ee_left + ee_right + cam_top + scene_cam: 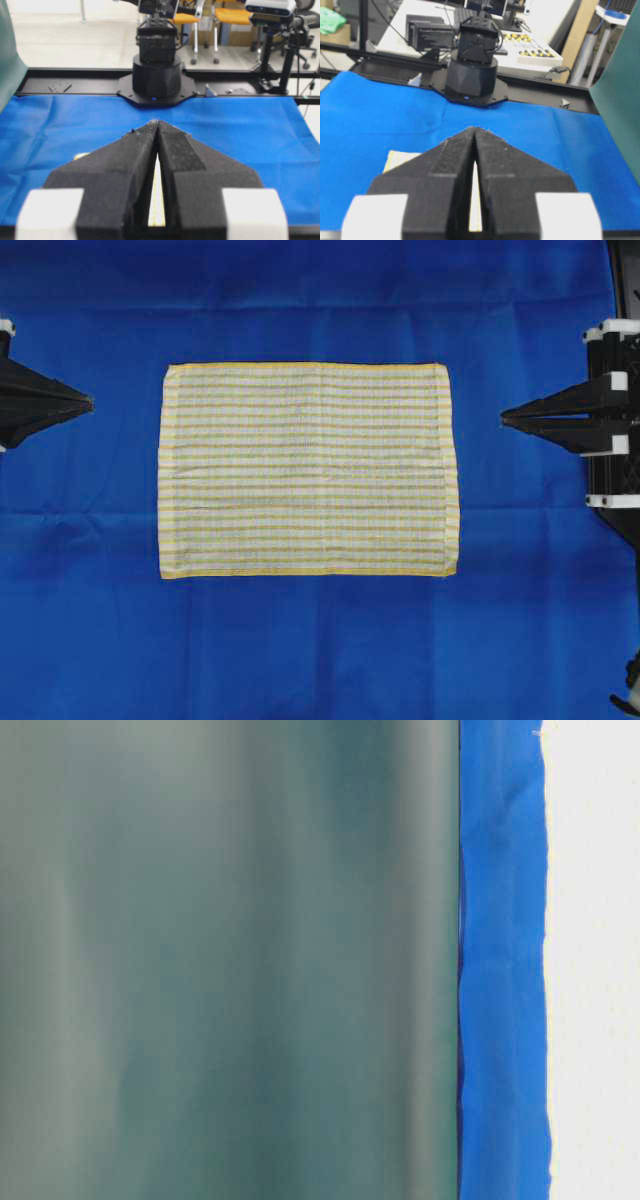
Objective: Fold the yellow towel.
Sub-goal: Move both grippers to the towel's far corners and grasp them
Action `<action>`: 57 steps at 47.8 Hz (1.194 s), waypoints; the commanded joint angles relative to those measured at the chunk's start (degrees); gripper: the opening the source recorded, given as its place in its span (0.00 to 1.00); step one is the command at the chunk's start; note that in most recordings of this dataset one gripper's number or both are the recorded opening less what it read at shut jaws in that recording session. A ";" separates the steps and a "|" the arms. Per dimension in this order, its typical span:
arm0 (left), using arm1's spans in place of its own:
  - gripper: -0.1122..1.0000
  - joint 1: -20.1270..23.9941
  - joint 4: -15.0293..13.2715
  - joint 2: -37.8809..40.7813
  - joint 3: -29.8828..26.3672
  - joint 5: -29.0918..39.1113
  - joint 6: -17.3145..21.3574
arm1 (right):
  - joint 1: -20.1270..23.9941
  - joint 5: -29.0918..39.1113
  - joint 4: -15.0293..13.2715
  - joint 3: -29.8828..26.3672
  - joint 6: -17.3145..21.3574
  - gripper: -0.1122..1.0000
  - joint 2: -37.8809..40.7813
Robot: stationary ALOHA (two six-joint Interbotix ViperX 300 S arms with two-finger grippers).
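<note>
Two black hands sat at the outer edges of the overhead view, both pointing inward toward the middle. At the left edge, the left hand (pixel 88 400) had its dark wedge-shaped fingers pressed together to a point, gripping nothing, and it was well apart from the cloth. Its own wrist view showed the same: the two foam-textured fingers (pixel 130 165) met at their tips, with only a thin slit between them farther back.

In the centre of the frame lay the yellow towel (pixel 308 470), a thin rectangular cloth with a fine yellow-and-white checked weave and yellow hems. It was spread flat and unfolded, long sides running left to right, on the large plain blue cloth (pixel 320 650) that covered the surface. A few faint creases crossed its lower left part.

At the right edge, the right hand (pixel 504 417) was likewise fully closed on nothing and well apart from the towel's right hem.

The table-level view showed only a blurred grey-green sheet (pixel 230 960), a strip of blue cloth and a white surface along the right side.
</note>
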 commanded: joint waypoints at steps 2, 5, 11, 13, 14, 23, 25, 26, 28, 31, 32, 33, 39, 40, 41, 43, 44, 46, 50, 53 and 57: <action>0.10 0.97 -1.85 0.79 -0.79 1.05 1.14 | -1.32 0.09 0.62 -1.76 0.53 0.10 0.53; 0.10 1.14 -1.85 0.88 -0.70 1.23 1.41 | -2.64 0.97 1.32 -1.85 0.62 0.10 0.97; 0.10 2.72 -1.85 1.67 -0.44 1.58 1.76 | -5.98 3.25 2.29 -1.67 0.79 0.10 2.64; 0.10 3.78 -1.85 2.29 -0.26 1.58 1.93 | -7.03 3.69 2.90 -1.58 0.79 0.10 3.43; 0.10 4.31 -1.85 2.72 -0.18 1.58 1.93 | -7.73 3.87 3.16 -1.49 0.79 0.10 3.96; 0.11 9.23 -2.02 8.70 0.70 0.97 1.76 | -14.24 4.31 5.62 -0.88 0.79 0.10 9.58; 0.11 10.11 -2.02 10.72 0.79 0.35 1.58 | -15.47 4.39 6.15 -0.88 0.79 0.11 10.99; 0.11 10.37 -2.02 11.60 0.79 0.09 1.58 | -16.08 4.57 6.33 -0.79 0.79 0.11 11.78; 0.13 10.72 -2.02 13.36 0.79 -0.70 1.67 | -17.14 4.92 6.68 -0.88 0.79 0.13 13.36; 0.23 11.25 -1.93 16.08 0.79 -2.11 1.67 | -18.81 5.19 7.12 -0.88 0.79 0.24 16.44; 0.29 11.51 -2.02 17.05 0.88 -2.72 1.67 | -19.16 5.01 7.21 -0.88 0.79 0.29 17.31; 0.33 11.78 -2.02 18.02 0.88 -3.16 1.67 | -19.60 5.01 7.29 -0.88 0.79 0.35 18.28; 0.68 13.80 -2.11 24.70 1.49 -7.12 1.67 | -21.71 4.13 7.38 -1.05 0.79 0.71 24.26; 0.73 14.24 -2.11 25.75 1.58 -7.65 1.67 | -22.32 3.60 7.38 -0.97 0.79 0.75 25.75; 0.79 14.59 -2.11 26.81 1.67 -8.17 1.67 | -22.59 3.16 7.47 -0.97 0.79 0.76 26.72; 0.85 15.29 -2.11 29.09 1.85 -9.32 1.67 | -23.20 2.29 7.65 -0.97 0.79 0.74 28.74; 0.85 15.64 -2.11 30.23 1.85 -9.84 1.67 | -23.55 1.93 7.73 -1.05 0.79 0.73 29.79; 0.83 16.44 -2.20 32.52 1.85 -11.07 1.49 | -23.99 0.97 7.91 -0.97 0.79 0.69 31.73; 0.78 17.67 -2.20 37.62 1.76 -14.24 1.32 | -24.52 -1.05 8.61 -1.14 0.79 0.66 35.42; 0.75 18.54 -2.20 41.04 1.49 -16.00 1.32 | -24.61 -2.55 9.23 -1.23 0.79 0.67 38.06; 0.74 19.34 -2.20 45.18 1.05 -18.02 1.23 | -24.87 -4.66 10.28 -1.32 0.79 0.67 41.75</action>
